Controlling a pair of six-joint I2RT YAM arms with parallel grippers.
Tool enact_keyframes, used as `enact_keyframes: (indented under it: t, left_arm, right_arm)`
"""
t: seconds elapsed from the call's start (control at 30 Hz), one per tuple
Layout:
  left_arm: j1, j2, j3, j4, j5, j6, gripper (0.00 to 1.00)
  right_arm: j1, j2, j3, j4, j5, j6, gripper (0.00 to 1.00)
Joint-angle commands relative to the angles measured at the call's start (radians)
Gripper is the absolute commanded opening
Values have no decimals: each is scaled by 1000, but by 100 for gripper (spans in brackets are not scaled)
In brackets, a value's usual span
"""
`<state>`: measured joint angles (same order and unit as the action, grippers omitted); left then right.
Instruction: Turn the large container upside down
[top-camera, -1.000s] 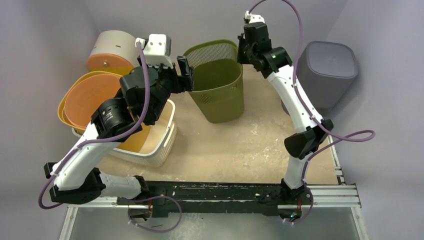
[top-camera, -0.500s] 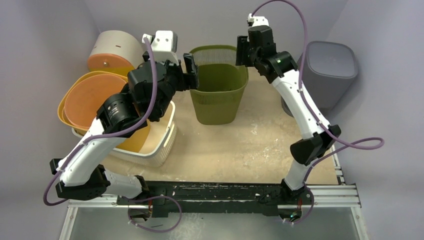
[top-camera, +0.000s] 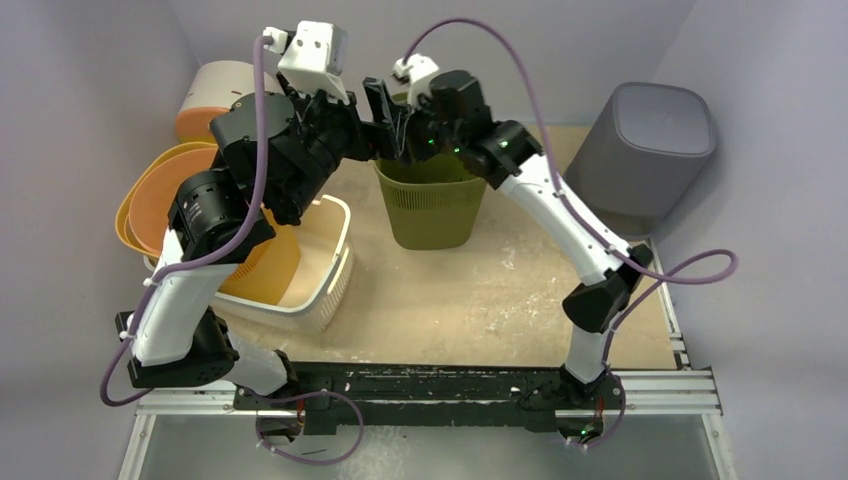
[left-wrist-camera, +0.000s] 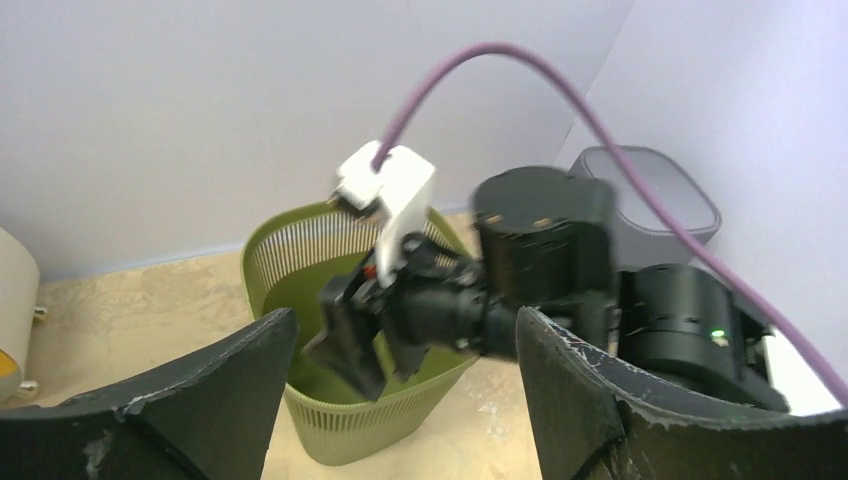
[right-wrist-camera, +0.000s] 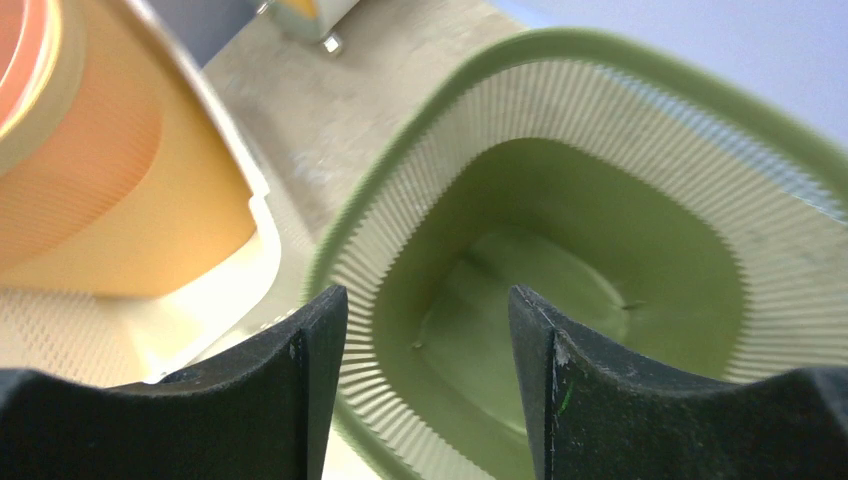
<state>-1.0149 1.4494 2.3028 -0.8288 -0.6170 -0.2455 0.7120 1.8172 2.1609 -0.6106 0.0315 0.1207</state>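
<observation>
Right arm's swung left: both end effectors, left (left-wrist-camera: 405, 345) spread wide and right (right-wrist-camera: 425, 300) partly open, hang empty over the upright green basket (top-camera: 432, 205) at mid-back of the worktop (top-camera: 480, 290). Cream bin (top-camera: 320, 290) is close on its left, room in front.

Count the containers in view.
6: green basket center rear; grey bin far right; beige bin rear left, on its side; cream basket near left, holding a yellow tub with an orange tub nested inside. Others may be hidden.

The green basket (top-camera: 432, 205) has its rim mostly hidden overhead.
</observation>
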Motion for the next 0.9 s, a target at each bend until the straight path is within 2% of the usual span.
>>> enact_keyframes:
  t: [0.0,0.37,0.73,0.8,0.87]
  left_arm:
    - [1,-9,-14,-6,23,50,78]
    - [2,-76,-123,34,-10,-3,78]
    - [2,-121,-178,38,-64,-18,78]
    - [2,-122,-183,35,-59,-21,78]
    - [2,-123,-187,34,-54,-26,78]
  right_arm:
    - [49,43,44,43,-86,-29,62]
    - [67,111,17,28,-113,-22,57]
    - [102,167,50,-47,-56,-32,55]
    - [104,164,36,-52,-31,-17,53]
    - [104,156,21,-52,21,4,45]
